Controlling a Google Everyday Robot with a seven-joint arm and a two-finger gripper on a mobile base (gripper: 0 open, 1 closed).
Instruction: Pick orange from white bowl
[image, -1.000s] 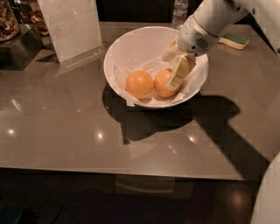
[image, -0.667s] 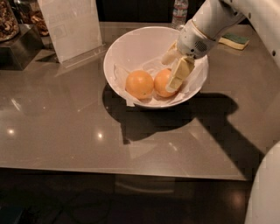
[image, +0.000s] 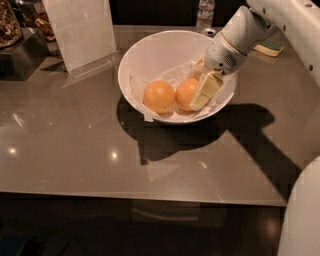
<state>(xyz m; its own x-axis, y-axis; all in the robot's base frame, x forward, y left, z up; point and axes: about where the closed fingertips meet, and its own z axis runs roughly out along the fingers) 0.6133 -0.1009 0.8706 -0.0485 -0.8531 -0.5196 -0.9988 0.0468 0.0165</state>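
The white bowl (image: 150, 50) stands on the grey table, lined with crumpled white paper. Two oranges lie in it side by side. The deep orange one (image: 185, 92) is on the right and its twin (image: 159, 96) is on the left. My gripper (image: 201, 80) reaches down into the bowl from the upper right. It is open, with one cream finger (image: 206, 91) in front of the right orange's right side and the other behind it. The orange still rests on the bowl's bottom.
A clear sign holder with a white sheet (image: 82, 30) stands behind the bowl to the left. Dark snack containers (image: 10, 25) are at the far left. A water bottle (image: 205, 12) and a sponge (image: 270, 47) lie at the back right. The table's front edge (image: 150, 200) is near.
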